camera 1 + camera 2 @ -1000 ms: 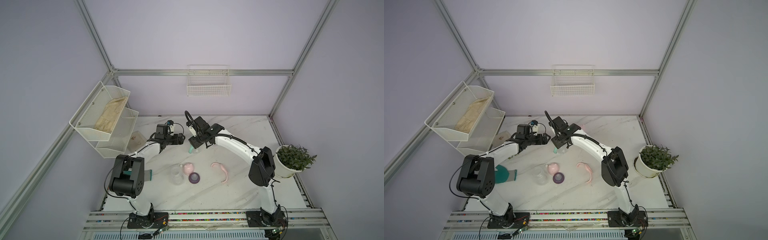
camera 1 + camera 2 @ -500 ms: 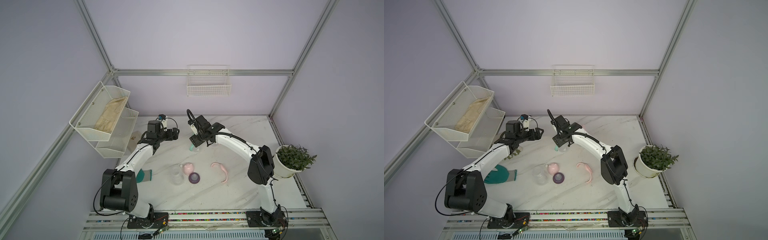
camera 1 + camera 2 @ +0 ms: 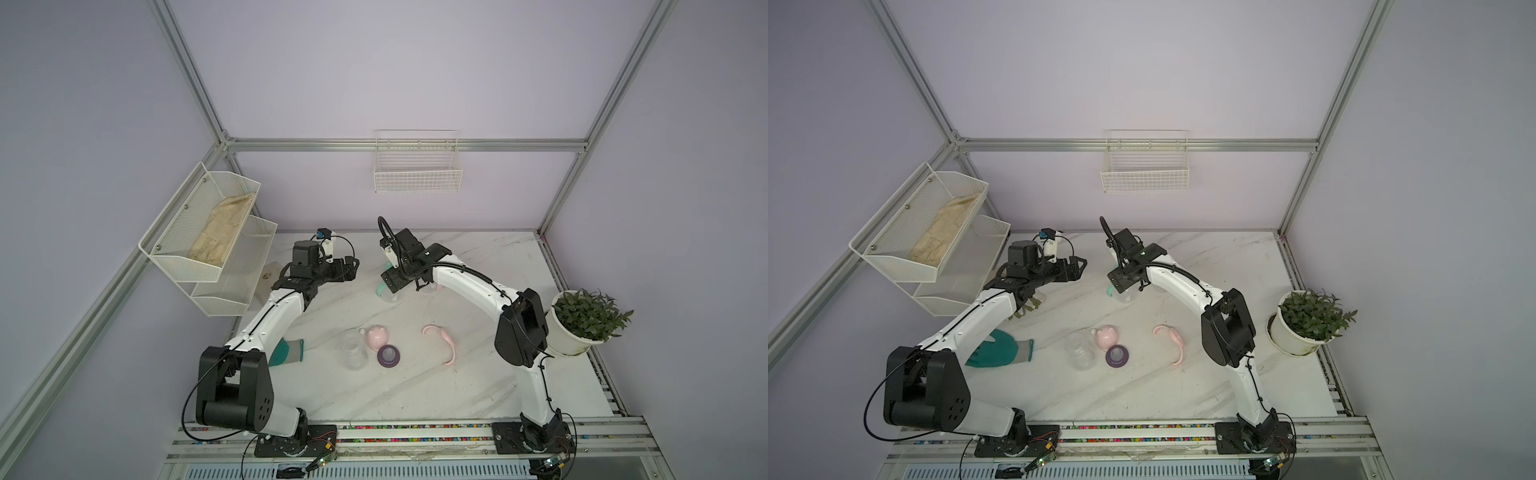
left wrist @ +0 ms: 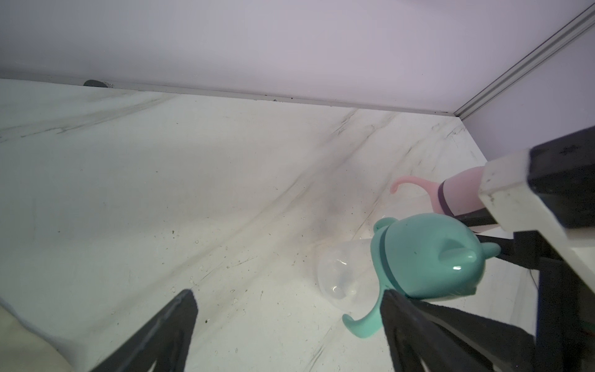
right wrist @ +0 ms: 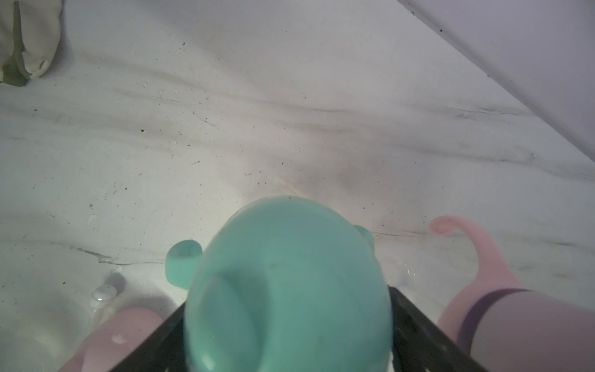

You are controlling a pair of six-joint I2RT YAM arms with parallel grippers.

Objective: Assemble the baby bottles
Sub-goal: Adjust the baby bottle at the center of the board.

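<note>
A baby bottle with a mint eared cap and mint handles point(image 3: 384, 286) point(image 3: 1117, 291) point(image 4: 428, 257) point(image 5: 289, 273) stands at the back middle of the table. My right gripper point(image 3: 392, 283) point(image 3: 1122, 281) point(image 5: 286, 299) is over it, open, with the jaws spread wide on either side of the cap. A pink-capped bottle point(image 4: 460, 190) point(image 5: 515, 328) stands just to the right. My left gripper point(image 3: 353, 266) point(image 3: 1079, 266) point(image 4: 286, 296) hangs open and empty a short way to the left. Further forward lie a clear bottle point(image 3: 352, 351), a pink cap point(image 3: 376, 336), a purple nipple collar point(image 3: 389, 356) and a pink handle ring point(image 3: 440, 336).
A green glove point(image 3: 286, 351) point(image 3: 1000, 351) lies front left, partly under my left arm. A potted plant point(image 3: 577, 328) stands at the right edge. A wire shelf point(image 3: 208, 232) juts out from the left wall and a wire basket point(image 3: 417, 166) hangs on the back wall.
The right gripper's jaws have spread wider around the mint cap. My left gripper has drawn back a little from the mint bottle, and that arm's elbow has swung toward the front.
</note>
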